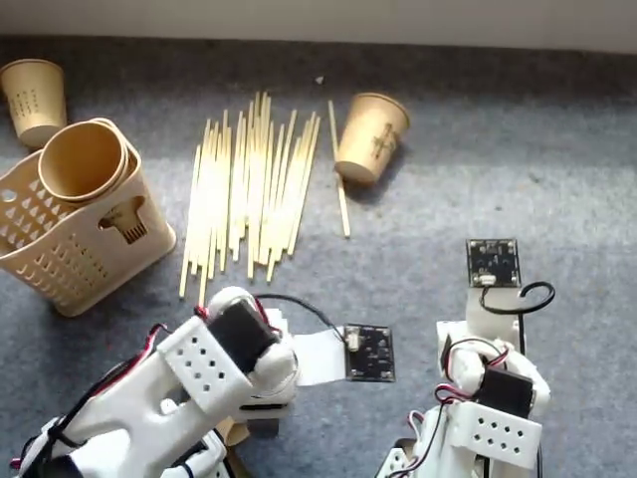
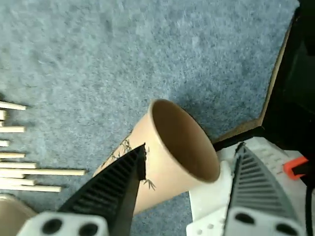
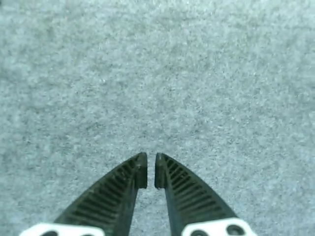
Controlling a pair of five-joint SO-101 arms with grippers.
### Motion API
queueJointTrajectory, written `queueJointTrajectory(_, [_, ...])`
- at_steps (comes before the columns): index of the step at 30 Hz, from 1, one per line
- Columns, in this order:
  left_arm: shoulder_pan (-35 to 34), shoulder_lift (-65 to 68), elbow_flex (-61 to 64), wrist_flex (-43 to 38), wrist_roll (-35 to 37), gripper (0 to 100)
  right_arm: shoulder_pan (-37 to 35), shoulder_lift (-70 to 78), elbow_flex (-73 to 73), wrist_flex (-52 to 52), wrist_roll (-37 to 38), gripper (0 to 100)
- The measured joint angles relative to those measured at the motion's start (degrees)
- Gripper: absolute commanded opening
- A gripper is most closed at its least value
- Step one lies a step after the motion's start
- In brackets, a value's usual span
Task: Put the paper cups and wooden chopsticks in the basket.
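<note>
Paper cup (image 2: 172,147) lies on its side at the near edge of the worktop, under my left arm, mouth toward the arm's base. Left tool (image 2: 191,147) is apart and straddles it: one jaw against the cup's wall, the other just clear of the rim. Not clamped yet, by my read. Right tool (image 3: 147,169) is together, holding nothing, over bare worktop on the near right.

Basket (image 1: 60,259) sits at the left edge with stacked cups (image 1: 85,159) in it. Corner cup (image 1: 33,98) lies at the far-left corner. Far cup (image 1: 370,137) lies on its side near the middle of the far edge. Chopsticks (image 1: 249,189) are spread loose between the far cup and the basket.

Step in hand: grasp this cup. I'd close slowly, since thin paper probably buckles near the open rim. The taper could also let it squirt out, so a bite further down the body looks safer. Once it holds, I'd lift high enough to clear the chopsticks on the way to the basket and nest it into the stacked cups.
</note>
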Motion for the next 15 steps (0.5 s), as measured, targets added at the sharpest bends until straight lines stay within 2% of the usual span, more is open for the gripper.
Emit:
queueJointTrajectory(4, [-1.93, 0.0, 7.38, -4.13, -4.57, 29, 0.0, 0.0, 0.0, 0.0, 0.0, 5.0])
queueJointTrajectory(9, [-12.04, -1.93, 11.43, -8.0, -11.43, 29, 0.0, 0.0, 0.0, 0.0, 0.0, 5.0])
queueJointTrajectory(15, [-22.77, -3.16, 11.78, -8.88, -16.88, 29, 0.0, 0.0, 0.0, 0.0, 0.0, 5.0])
